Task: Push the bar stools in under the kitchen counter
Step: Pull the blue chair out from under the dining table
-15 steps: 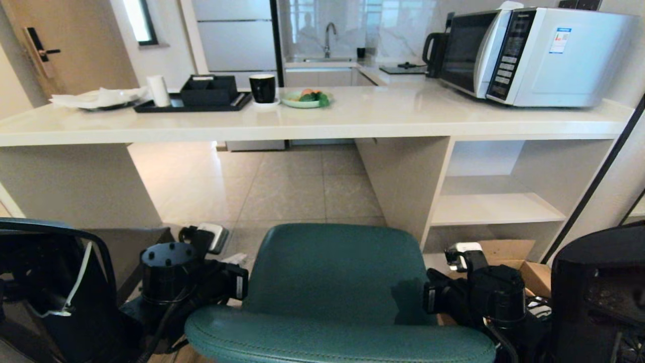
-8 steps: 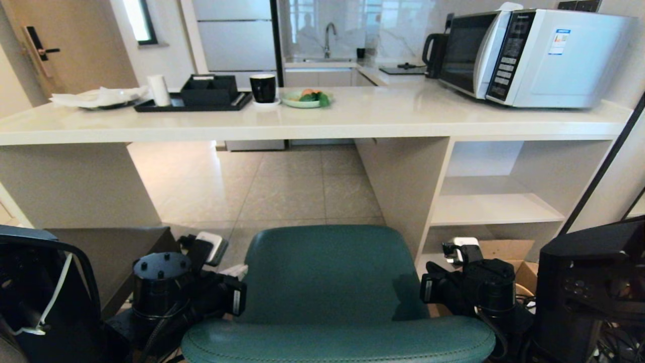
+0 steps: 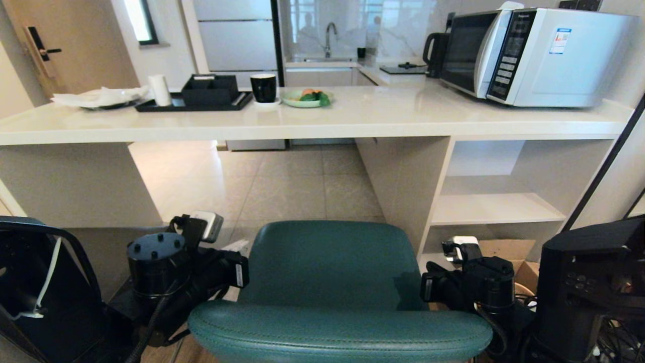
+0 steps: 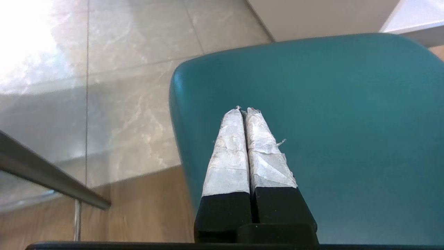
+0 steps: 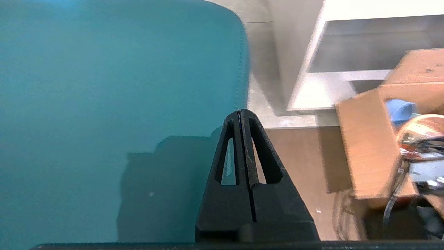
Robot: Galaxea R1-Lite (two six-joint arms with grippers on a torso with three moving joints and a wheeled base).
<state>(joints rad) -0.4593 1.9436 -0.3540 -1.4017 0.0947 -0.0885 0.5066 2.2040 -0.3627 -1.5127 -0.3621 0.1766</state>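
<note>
Teal stool [image 3: 330, 267] stands directly before the kitchen counter [image 3: 322, 118], its rounded seat facing the open gap beneath the white slab and its padded low back nearest the camera. Its seat is short of the counter's front edge, not yet beneath it. The left gripper [image 4: 244, 111] sits at the stool's left side, its tape-wrapped fingers pressed together and empty, tips over the seat's edge; whether they touch the leather cannot be told. The right gripper [image 5: 240, 113] sits at the stool's right side, its black fingers likewise closed on nothing, tips at the seat's rim. In the head view both wrists flank the seat just ahead of the backrest.

On the counter, left of the stool's line, lie a black tray [image 3: 194, 103] with a black box on it, a white roll [image 3: 159, 89] and a black cup [image 3: 263, 88]; a green plate of fruit [image 3: 305, 98] sits beside the cup. A white microwave [image 3: 534, 55] stands on the counter's right end, above open white shelves [image 3: 496, 206]. A cardboard box [image 5: 376, 139] rests on the floor near the shelves, right of the stool. Grey tile floor [image 3: 287, 186] shows through the gap under the counter.
</note>
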